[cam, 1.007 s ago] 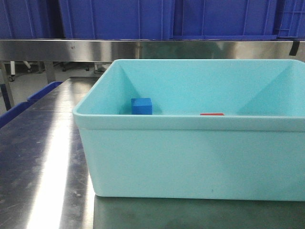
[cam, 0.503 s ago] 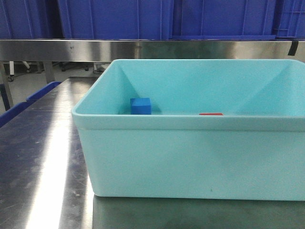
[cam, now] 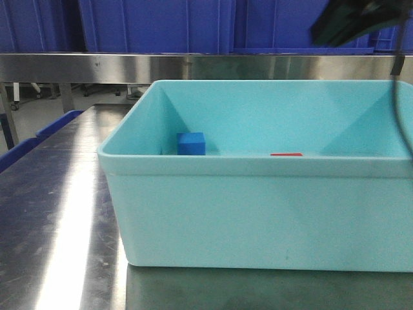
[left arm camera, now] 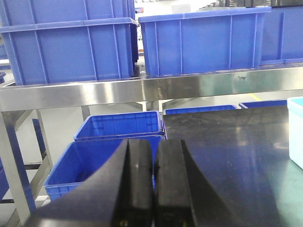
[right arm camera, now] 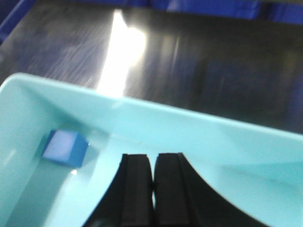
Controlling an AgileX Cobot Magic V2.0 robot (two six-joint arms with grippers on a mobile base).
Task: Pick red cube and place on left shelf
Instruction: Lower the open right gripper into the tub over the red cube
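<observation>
My right gripper (right arm camera: 153, 161): fingers pressed together, holding nothing, hovering over the teal bin (right arm camera: 199, 142) to reach its red cube (cam: 286, 155); blue cube (right arm camera: 64, 147) lies left.

Right gripper (right arm camera: 152, 163) closed over teal bin (right arm camera: 199, 137), blue cube (right arm camera: 65, 147) inside left

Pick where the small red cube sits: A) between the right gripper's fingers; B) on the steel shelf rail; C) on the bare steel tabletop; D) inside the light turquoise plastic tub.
D: the small red cube shows over the near rim of the light turquoise plastic tub, right of the small blue cube.
</observation>
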